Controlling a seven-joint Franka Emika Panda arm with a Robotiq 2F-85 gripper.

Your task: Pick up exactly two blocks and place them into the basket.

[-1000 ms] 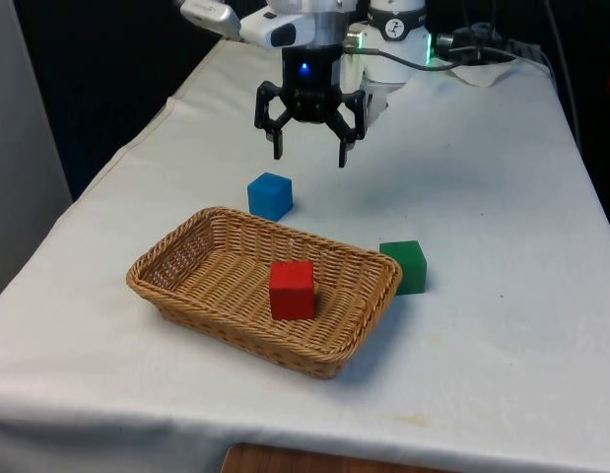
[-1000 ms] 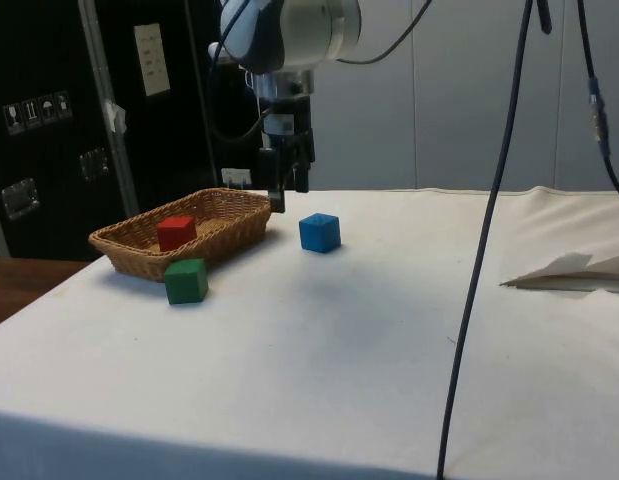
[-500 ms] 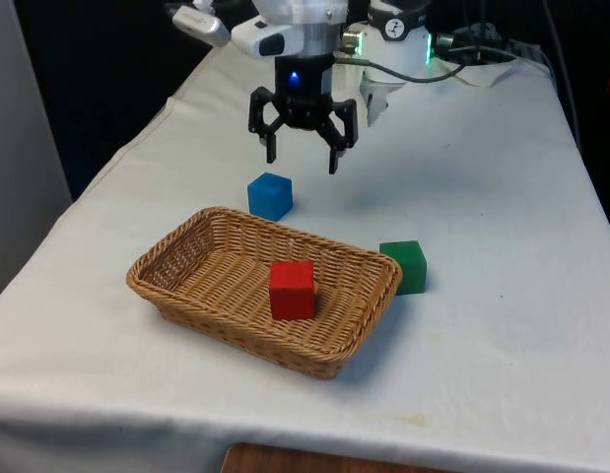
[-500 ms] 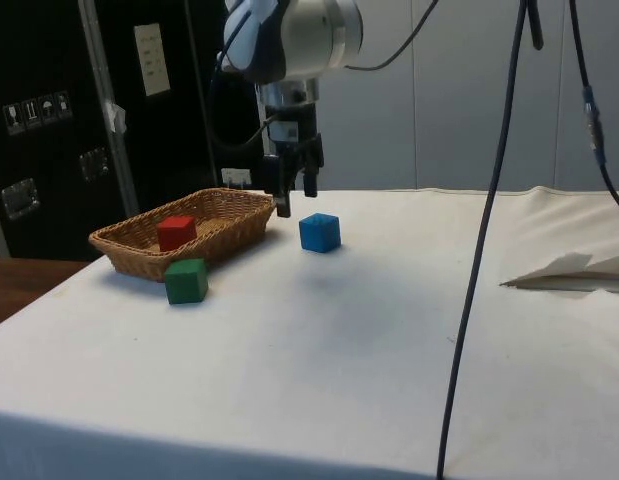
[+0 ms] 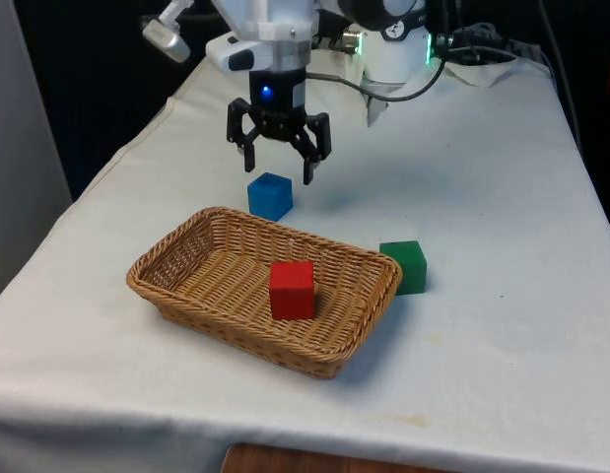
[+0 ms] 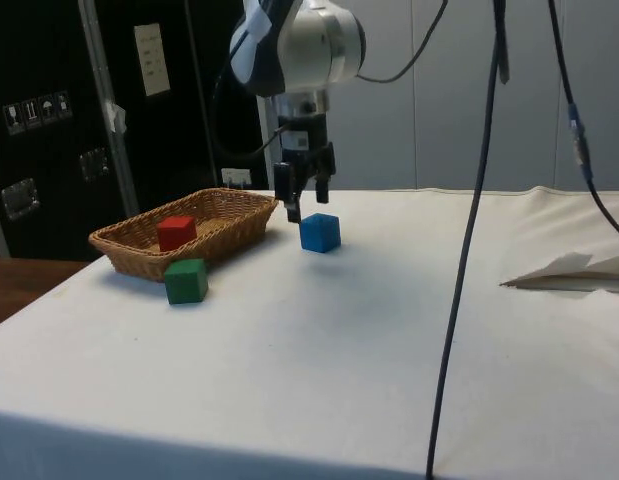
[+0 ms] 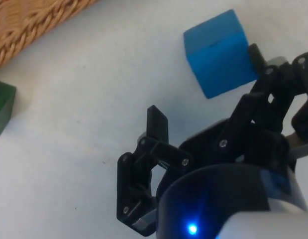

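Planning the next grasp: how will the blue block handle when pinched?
The blue block looks rigid with flat faces, so it should sit firm between the open hand. It rests flat, so it is unlikely to roll. It looks light; its matte faces probably grip well.

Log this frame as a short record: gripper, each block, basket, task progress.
gripper: gripper open, empty, above the blue block
blue block: blue block on the cloth, outside the basket
red block: red block inside the basket
green block: green block on the cloth, beside the basket
basket: basket wicker
progress: one of three blocks placed
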